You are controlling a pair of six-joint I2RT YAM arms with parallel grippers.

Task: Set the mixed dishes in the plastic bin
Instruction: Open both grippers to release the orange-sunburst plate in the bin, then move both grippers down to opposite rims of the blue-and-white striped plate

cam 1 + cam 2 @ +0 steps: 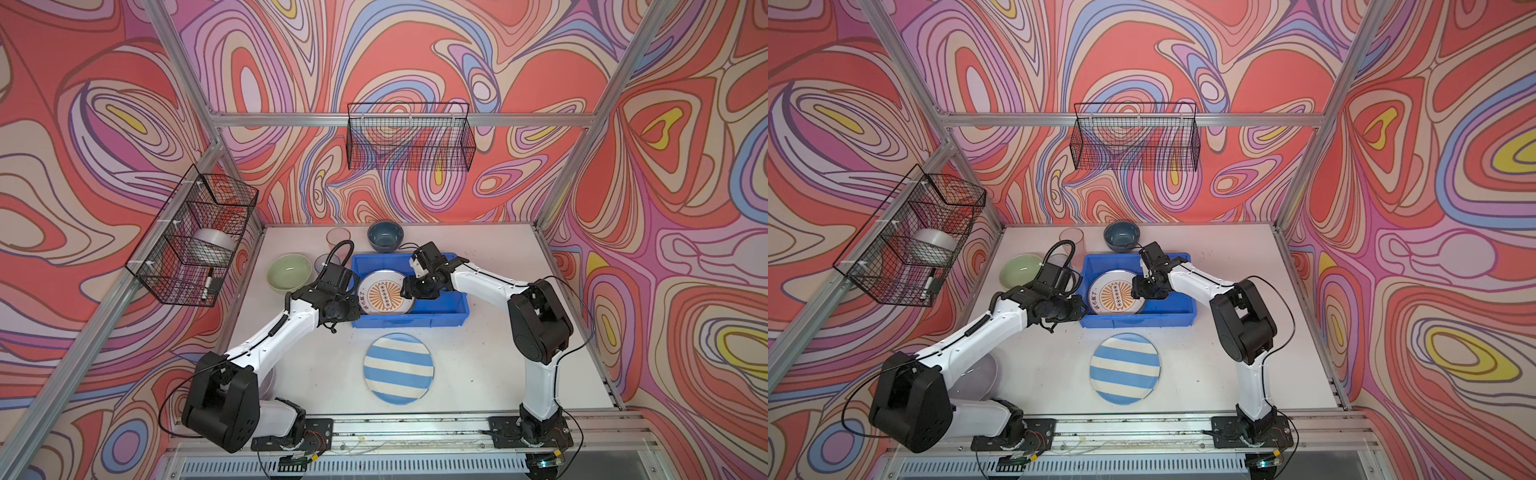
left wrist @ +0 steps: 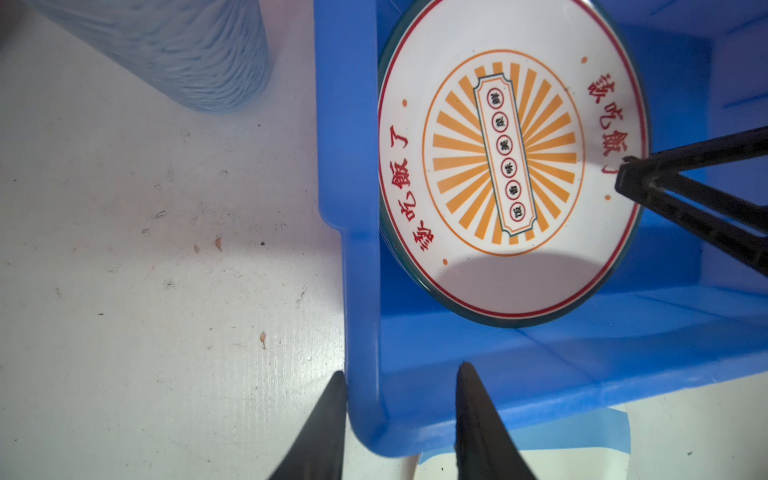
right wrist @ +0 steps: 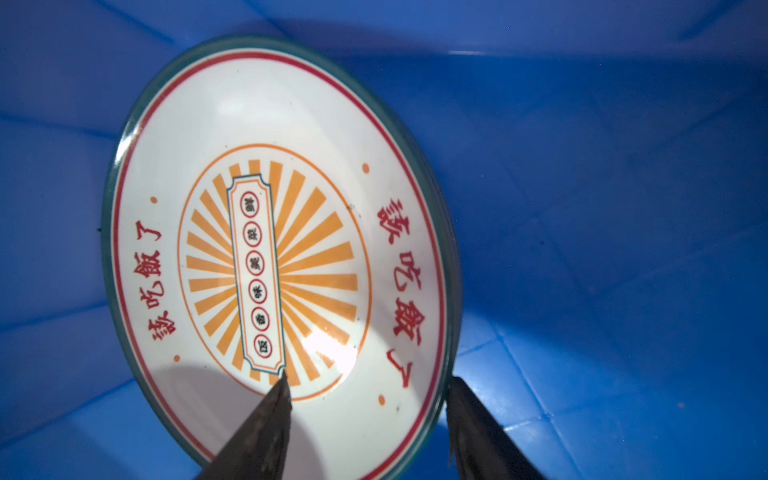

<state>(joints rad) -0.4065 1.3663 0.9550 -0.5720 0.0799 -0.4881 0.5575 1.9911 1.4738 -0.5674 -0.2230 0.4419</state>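
Note:
The blue plastic bin (image 1: 440,305) (image 1: 1173,309) stands mid-table. Inside it a green-rimmed lettered plate (image 1: 380,293) (image 3: 257,124) (image 2: 511,282) lies tilted. My right gripper (image 3: 368,376) (image 1: 406,290) is open, with that plate's rim between its jaws. My left gripper (image 2: 401,370) (image 1: 353,311) is partly open across the bin's near left corner wall (image 2: 361,395). A striped plate (image 1: 399,368) lies in front of the bin. A pale green bowl (image 1: 289,272), a bluish tumbler (image 2: 187,50), a pinkish tumbler (image 1: 337,237) and a dark bowl (image 1: 385,236) stand around the bin's far left.
Black wire baskets hang on the back wall (image 1: 409,137) and the left wall (image 1: 195,237); the left one holds a white roll (image 1: 214,245). A pale plate (image 1: 978,376) lies partly hidden under my left arm. Bare table lies right of the bin (image 1: 498,332).

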